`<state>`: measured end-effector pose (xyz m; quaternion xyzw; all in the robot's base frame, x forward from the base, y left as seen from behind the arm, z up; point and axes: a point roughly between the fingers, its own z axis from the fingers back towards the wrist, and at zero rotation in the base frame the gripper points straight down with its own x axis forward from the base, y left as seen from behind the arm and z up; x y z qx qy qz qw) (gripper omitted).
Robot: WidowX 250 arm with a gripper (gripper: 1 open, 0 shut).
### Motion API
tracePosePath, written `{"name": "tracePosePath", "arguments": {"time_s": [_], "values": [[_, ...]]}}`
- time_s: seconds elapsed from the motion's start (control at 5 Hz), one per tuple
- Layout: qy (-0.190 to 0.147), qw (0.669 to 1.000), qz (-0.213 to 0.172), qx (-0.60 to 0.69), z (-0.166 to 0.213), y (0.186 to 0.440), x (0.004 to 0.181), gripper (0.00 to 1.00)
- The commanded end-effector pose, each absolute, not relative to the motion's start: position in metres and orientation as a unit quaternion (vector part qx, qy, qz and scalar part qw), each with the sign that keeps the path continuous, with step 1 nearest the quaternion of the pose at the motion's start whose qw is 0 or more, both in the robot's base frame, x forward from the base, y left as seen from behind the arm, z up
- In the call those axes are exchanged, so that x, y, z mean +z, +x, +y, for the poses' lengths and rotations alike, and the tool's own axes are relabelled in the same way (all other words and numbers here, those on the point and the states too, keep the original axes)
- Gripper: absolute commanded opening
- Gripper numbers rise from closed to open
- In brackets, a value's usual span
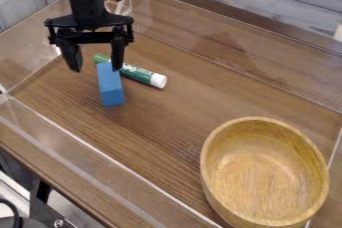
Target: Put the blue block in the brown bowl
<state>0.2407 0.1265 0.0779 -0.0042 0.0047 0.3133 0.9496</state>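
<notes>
**Blue block not yet picked up; grasp still to come**

Blue is what I look for first, and the blue block (111,83) lies flat on the dark wooden table (201,82), its long side running roughly away from the camera. Just beside its far end lies a green-and-white marker (138,73), close enough that I cannot tell whether the two touch.

My end effector (92,60) hangs above and slightly behind the block's far end, pointing straight down, with both black fingers spread wide and nothing between them. One finger (68,56) sits to the left of the block's top end, the other (119,54) appears over the marker. From this single view I cannot judge how high the tips stand above the block.

The brown bowl (219,142) sits well apart, at the lower right of the view near the front edge of the table, and it is empty.

I judge the task to be at the approach step: nothing is gripped and nothing has been carried across. The next move, as I see it, calls for centring the fingers over the middle of the block, across its narrow width, then lowering and closing. The marker is my worry: a finger coming down on that side could catch it or nudge the block askew.
</notes>
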Motion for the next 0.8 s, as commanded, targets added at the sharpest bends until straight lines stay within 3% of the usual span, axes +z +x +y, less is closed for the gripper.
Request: {"name": "tracePosePath", "arguments": {"time_s": [0.0,0.6], "values": [[0.003,0.951,-0.017,0.308,0.129,0.248,0.088,1.0],[-0.009,0.943,-0.018,0.333,0.12,0.251,0.074,1.0]]}}
